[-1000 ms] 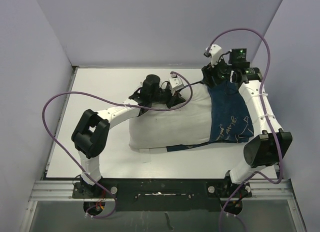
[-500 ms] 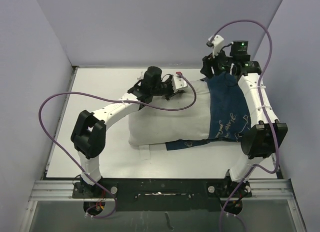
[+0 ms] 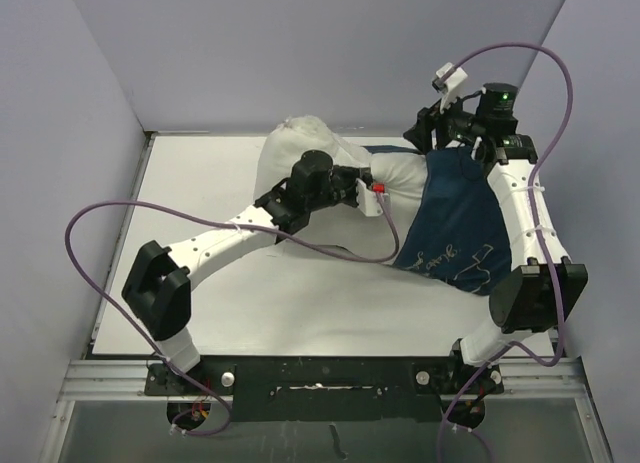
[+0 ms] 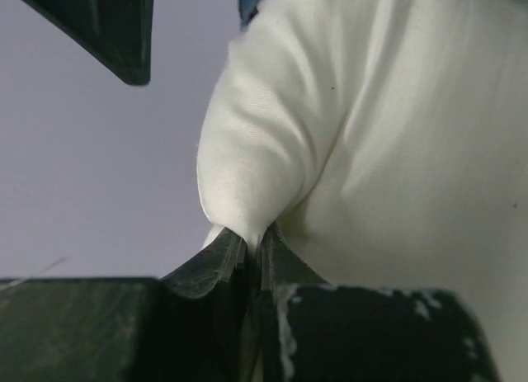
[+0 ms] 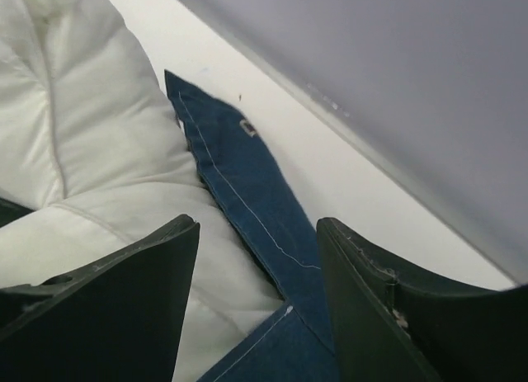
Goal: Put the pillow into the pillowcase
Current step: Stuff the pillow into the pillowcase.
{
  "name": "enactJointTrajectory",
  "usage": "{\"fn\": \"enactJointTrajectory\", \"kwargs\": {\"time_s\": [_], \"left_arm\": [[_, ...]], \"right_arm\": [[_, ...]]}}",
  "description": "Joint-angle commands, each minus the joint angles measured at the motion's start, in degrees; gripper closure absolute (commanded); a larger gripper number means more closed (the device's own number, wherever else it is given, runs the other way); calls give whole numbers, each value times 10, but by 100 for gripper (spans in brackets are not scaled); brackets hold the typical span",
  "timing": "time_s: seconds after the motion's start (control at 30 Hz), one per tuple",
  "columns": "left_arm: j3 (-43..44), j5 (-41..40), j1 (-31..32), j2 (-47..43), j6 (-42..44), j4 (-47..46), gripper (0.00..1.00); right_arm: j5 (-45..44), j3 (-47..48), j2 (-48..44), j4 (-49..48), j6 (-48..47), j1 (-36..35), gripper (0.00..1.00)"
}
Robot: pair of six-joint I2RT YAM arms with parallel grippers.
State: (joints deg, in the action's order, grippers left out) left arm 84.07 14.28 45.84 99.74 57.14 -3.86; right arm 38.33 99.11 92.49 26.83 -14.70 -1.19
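Note:
The white pillow (image 3: 300, 143) is lifted off the table, its left end bunched up toward the back wall. My left gripper (image 3: 360, 187) is shut on a pinch of the pillow's fabric (image 4: 252, 233); the pillow (image 4: 379, 151) fills the right side of the left wrist view. The navy pillowcase (image 3: 455, 218) with cream drawings covers the pillow's right end and hangs toward the right arm. My right gripper (image 3: 432, 141) is at the pillowcase's back edge. In the right wrist view my right gripper (image 5: 257, 225) is open, and the pillowcase hem (image 5: 247, 192) runs loose between its fingers, beside the pillow (image 5: 91, 151).
The white table (image 3: 200, 183) is enclosed by lilac walls on the left, back and right. Purple cables loop from both arms, one crossing in front of the pillow (image 3: 340, 251). The back wall's foot (image 5: 371, 143) runs close behind the right gripper.
My left arm has lifted the pillow, raising its left end. The pillowcase shifted right, and the right gripper moved slightly up.

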Motion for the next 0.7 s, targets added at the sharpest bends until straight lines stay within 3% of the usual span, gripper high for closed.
{"fn": "enactJointTrajectory", "kwargs": {"time_s": [0.0,0.17,0.43,0.67], "left_arm": [[-82,-25,30,-86,15,-80,100],[-177,-42,86,-104,-46,-69,100],[-190,-32,107,-104,-103,-47,100],[-182,-35,108,-97,-108,-32,100]], "right_arm": [[-31,-46,-4,31,5,-3,41],[-96,-117,-59,82,-48,2,42],[-115,-119,-119,149,-100,12,42],[-4,-58,-116,261,-176,44,45]]}}
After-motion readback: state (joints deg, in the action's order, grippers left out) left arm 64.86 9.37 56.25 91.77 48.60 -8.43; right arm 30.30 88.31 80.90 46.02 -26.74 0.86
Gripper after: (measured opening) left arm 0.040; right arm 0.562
